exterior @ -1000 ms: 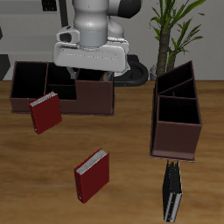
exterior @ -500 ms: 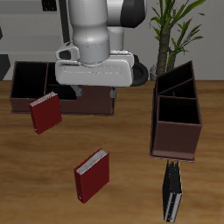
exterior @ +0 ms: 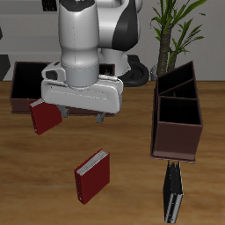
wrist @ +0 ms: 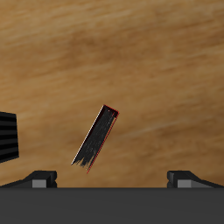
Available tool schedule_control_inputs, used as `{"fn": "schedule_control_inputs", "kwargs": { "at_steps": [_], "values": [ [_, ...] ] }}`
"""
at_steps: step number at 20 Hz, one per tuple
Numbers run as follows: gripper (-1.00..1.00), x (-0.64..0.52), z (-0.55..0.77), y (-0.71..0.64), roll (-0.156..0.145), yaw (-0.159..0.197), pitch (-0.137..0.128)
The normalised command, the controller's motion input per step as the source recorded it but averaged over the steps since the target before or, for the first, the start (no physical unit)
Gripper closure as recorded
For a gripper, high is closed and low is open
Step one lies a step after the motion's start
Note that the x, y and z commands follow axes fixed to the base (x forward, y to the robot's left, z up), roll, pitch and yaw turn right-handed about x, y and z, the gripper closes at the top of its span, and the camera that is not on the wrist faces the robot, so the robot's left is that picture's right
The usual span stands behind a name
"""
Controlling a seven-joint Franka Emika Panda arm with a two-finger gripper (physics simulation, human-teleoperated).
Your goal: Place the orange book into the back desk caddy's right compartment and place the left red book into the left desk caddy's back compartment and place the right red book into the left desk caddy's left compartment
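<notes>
Our end effector (exterior: 86, 112) hangs open and empty above the tabletop (exterior: 132, 176). Both red books remain out: one (exterior: 92, 175) standing near the front, one (exterior: 44, 114) standing in front of the back desk caddy (exterior: 22, 83). The left desk caddy (exterior: 177, 119) looks unfilled; we cannot see the orange book.

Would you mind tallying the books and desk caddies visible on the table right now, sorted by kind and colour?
Red books: 2 — one partly behind the gripper at, one nearer the table's front edge
Dark book: 1
Desk caddies: 2 — back desk caddy, left desk caddy
Orange books in view: 0
Total: 5
</notes>
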Motion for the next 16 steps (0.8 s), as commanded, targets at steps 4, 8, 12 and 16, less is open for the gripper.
{"fn": "schedule_control_inputs", "kwargs": {
  "at_steps": [4,8,12,16],
  "values": [
    [-1.00,0.17,-0.38,0.06,-0.010,-0.047,-0.004],
    [-1.00,0.14,-0.30,0.05,-0.020,-0.065,-0.004],
    [-1.00,0.10,-0.28,0.11,0.005,-0.021,-0.009],
    [-1.00,0.04,-0.33,-0.04,0.005,-0.017,-0.002]
  ]
}}
